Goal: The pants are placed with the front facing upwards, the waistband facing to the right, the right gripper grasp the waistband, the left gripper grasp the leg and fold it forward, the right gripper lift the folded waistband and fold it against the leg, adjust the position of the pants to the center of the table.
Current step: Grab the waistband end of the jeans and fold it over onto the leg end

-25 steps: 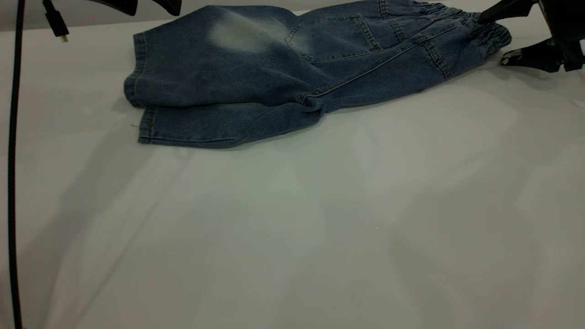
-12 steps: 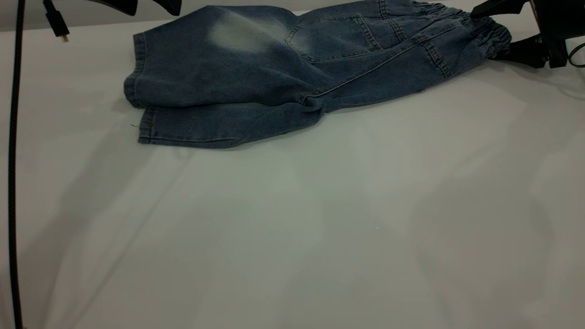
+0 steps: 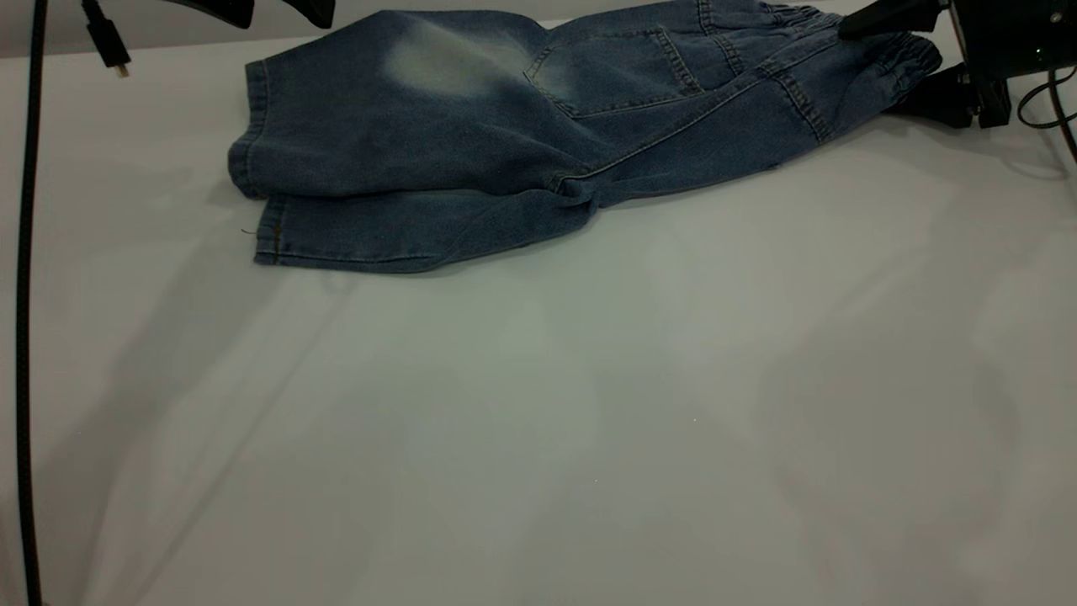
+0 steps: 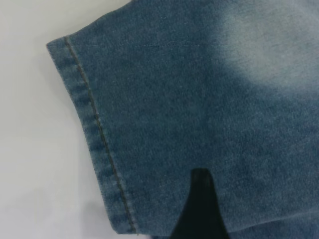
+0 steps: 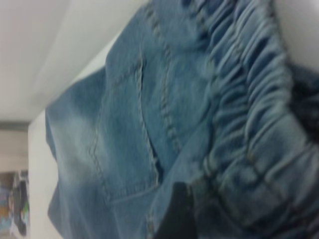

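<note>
1. Denim pants [image 3: 538, 135] lie folded lengthwise at the far side of the tabletop [image 3: 589, 421], one leg laid over the other, leg hems toward the left and waistband [image 3: 883, 46] toward the right.
2. On the upper leg a pale faded patch [image 3: 446, 63] shows near the far edge, with a patch pocket [image 3: 614, 71] outlined in tan stitching just beside it toward the waistband.
3. The lower leg sticks out along the near edge of the fold, its hem [image 3: 269, 240] flat on the tabletop.
4. The right end effector [image 3: 913, 63] is at the waistband end: one black finger rests on top of the gathered band, the other lies low beside the band's near corner, so the fingers straddle the fabric at a moderate spread; whether they actually pinch it I cannot tell.
5. In the right wrist view the ruffled elastic [image 5: 249, 99] fills the right part of the frame up close, with a dark fingertip [image 5: 174, 214] against the denim beside the pocket seam.
6. The left end effector [image 3: 269, 10] hangs above the far left corner of the pants, only its two dark tips in the exterior view, set apart and gripping nothing.
7. Its wrist view looks down on the stitched leg hem [image 4: 94, 134], one black finger [image 4: 202, 209] over the cloth.
8. A black cable [image 3: 23, 295] runs down the left edge of the scene, and a small plug [image 3: 105, 42] dangles near it.
</note>
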`<move>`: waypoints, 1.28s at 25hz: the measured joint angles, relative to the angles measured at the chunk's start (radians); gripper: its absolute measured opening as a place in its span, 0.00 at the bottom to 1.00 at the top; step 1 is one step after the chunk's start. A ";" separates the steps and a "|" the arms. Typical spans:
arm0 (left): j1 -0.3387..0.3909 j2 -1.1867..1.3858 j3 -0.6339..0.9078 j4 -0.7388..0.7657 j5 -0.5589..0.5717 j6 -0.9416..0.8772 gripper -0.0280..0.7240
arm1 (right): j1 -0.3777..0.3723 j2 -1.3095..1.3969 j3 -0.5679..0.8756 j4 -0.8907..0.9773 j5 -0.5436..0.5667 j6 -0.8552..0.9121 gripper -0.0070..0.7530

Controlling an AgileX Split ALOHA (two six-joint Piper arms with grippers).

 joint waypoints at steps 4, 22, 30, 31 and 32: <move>0.000 0.000 0.000 0.000 0.000 0.000 0.72 | 0.016 0.000 0.000 -0.020 -0.004 0.007 0.70; -0.008 0.000 -0.125 0.002 0.179 0.060 0.72 | 0.016 0.001 0.000 -0.044 -0.013 -0.035 0.16; -0.073 0.027 -0.271 0.000 0.244 0.136 0.72 | 0.017 -0.067 0.001 -0.129 0.004 -0.007 0.16; -0.082 0.045 -0.294 0.000 0.261 0.136 0.72 | 0.017 -0.081 0.001 -0.148 0.004 0.005 0.16; -0.094 0.068 -0.320 0.000 0.282 0.136 0.72 | 0.017 -0.095 0.001 -0.173 0.003 0.015 0.16</move>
